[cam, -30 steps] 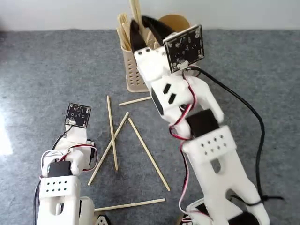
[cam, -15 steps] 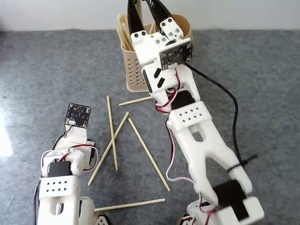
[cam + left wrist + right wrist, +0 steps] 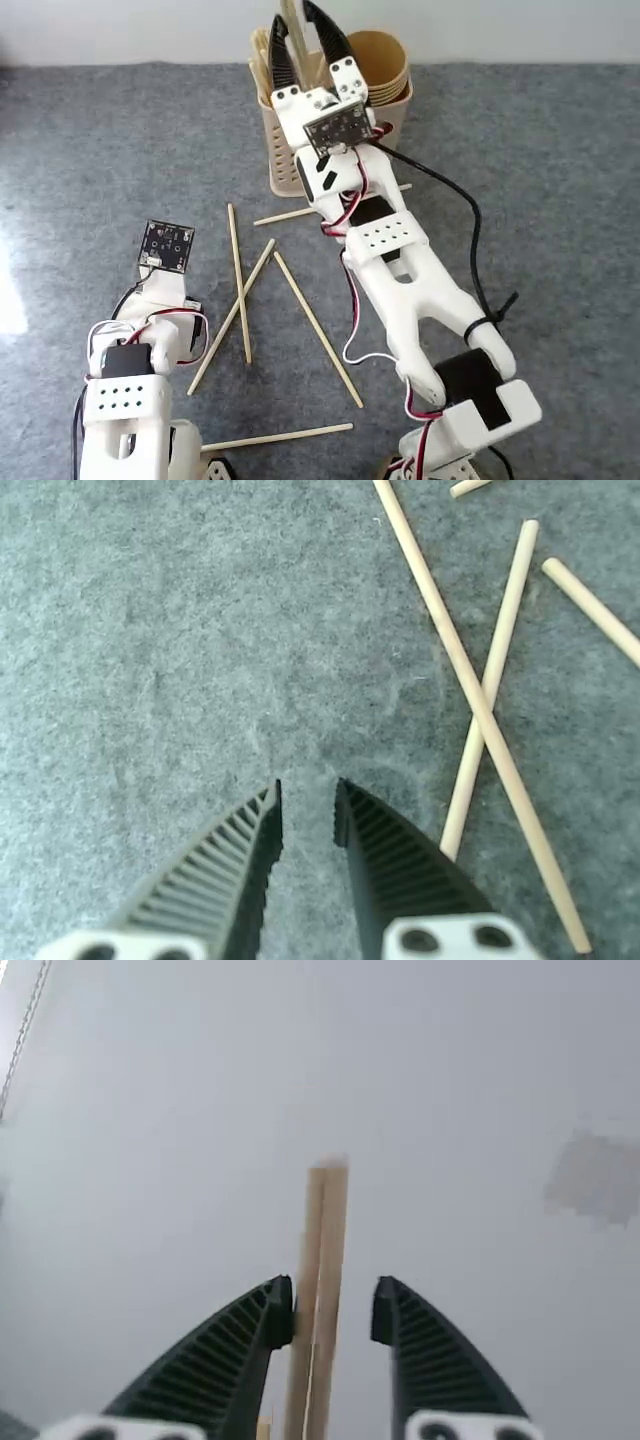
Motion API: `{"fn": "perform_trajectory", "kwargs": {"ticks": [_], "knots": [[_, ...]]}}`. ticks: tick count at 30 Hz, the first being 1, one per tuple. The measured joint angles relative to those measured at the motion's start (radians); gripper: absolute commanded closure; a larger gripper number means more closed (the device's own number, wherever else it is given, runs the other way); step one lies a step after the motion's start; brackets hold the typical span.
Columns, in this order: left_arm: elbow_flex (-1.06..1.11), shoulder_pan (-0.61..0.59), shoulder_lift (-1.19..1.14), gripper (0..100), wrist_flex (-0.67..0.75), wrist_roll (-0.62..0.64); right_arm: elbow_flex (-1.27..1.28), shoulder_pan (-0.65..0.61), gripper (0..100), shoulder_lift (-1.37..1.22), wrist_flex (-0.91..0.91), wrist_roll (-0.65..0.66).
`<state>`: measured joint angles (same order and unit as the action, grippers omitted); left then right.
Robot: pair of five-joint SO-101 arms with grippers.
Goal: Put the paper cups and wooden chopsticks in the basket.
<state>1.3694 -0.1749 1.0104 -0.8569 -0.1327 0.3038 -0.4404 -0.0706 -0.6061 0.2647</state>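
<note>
Above the basket (image 3: pixel 285 165), the right gripper (image 3: pixel 330 1285) stands half-spread around upright chopsticks (image 3: pixel 320 1220), one jaw touching them; lifting away could snag and flick them out.

You've got the basket (image 3: pixel 285 160) at 12 o'clock on the table (image 3: pixel 560 200), with the paper cups (image 3: pixel 385 65) in its 3 o'clock side and upright chopsticks (image 3: pixel 264 65) in the 9 o'clock side. Your right gripper (image 3: pixel 297 14) sits over it, straddling a stick (image 3: pixel 320 1260). The loose chopsticks (image 3: pixel 238 285) lie crossed at the basket's 7 o'clock, with the left gripper (image 3: pixel 308 785) just at their 9 o'clock.
</note>
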Motion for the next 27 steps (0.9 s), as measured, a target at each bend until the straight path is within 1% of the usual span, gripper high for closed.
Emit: {"fn": "perform_trajectory", "kwargs": {"ticks": [5,9,13,16,19,23,27], "knots": [[0.0,0.0,0.0,91,0.0,0.0,0.034,0.003,84.6,0.075,0.141,-0.003],[0.0,-0.015,0.0,91,0.0,-0.005,0.034,-0.002,87.2,0.201,0.327,-0.107],[0.0,-0.103,0.0,91,0.0,-0.005,0.034,-0.008,87.2,0.35,0.606,-0.233],[-0.002,-0.167,0.0,91,0.0,0.021,0.034,-0.029,87.2,0.448,0.835,-0.295],[-0.002,-0.216,0.0,91,0.002,0.054,0.034,-0.032,87.2,0.516,1.057,-0.319],[-0.002,-0.278,0.0,91,0.041,0.069,0.034,-0.028,87.3,0.546,1.309,-0.33],[-0.002,-0.298,0.0,91,0.044,0.103,0.046,-0.063,87.3,0.528,1.521,-0.359]]}}
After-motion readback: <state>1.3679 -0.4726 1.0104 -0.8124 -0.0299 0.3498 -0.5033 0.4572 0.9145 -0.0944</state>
